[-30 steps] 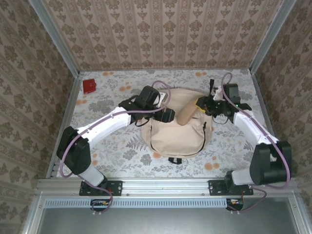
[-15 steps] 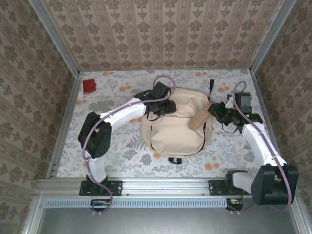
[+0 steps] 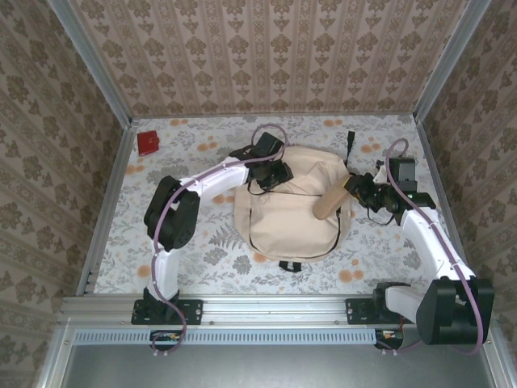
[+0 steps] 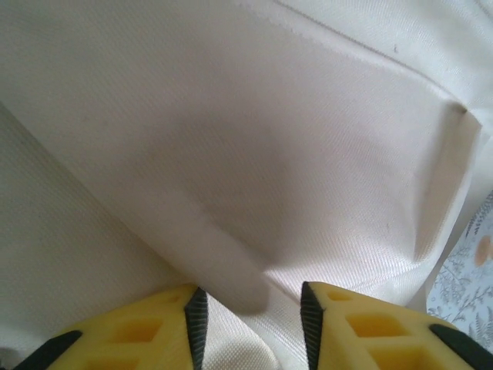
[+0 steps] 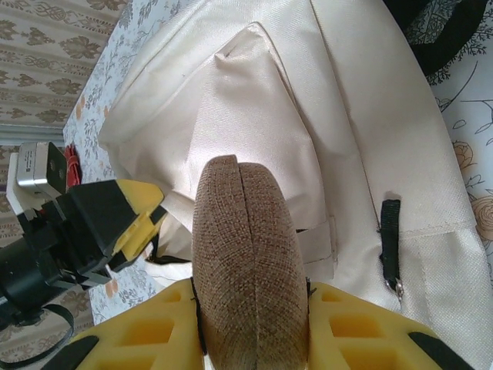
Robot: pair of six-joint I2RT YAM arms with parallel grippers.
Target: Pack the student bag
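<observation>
- The large beige soft-fabric student bag [image 3: 291, 218] lies flat in the middle of the floral-patterned worktop [image 3: 202, 259].
- The left jaws stand apart at the bag's far-left rim, with a fold of its beige cloth lying loose between them.
- The right jaws are clenched on a brown woven oblong pouch [image 5: 246, 262], which slants over the bag's right side.
- A small red block [image 3: 148, 143] sits near the worktop's far-left corner.
</observation>
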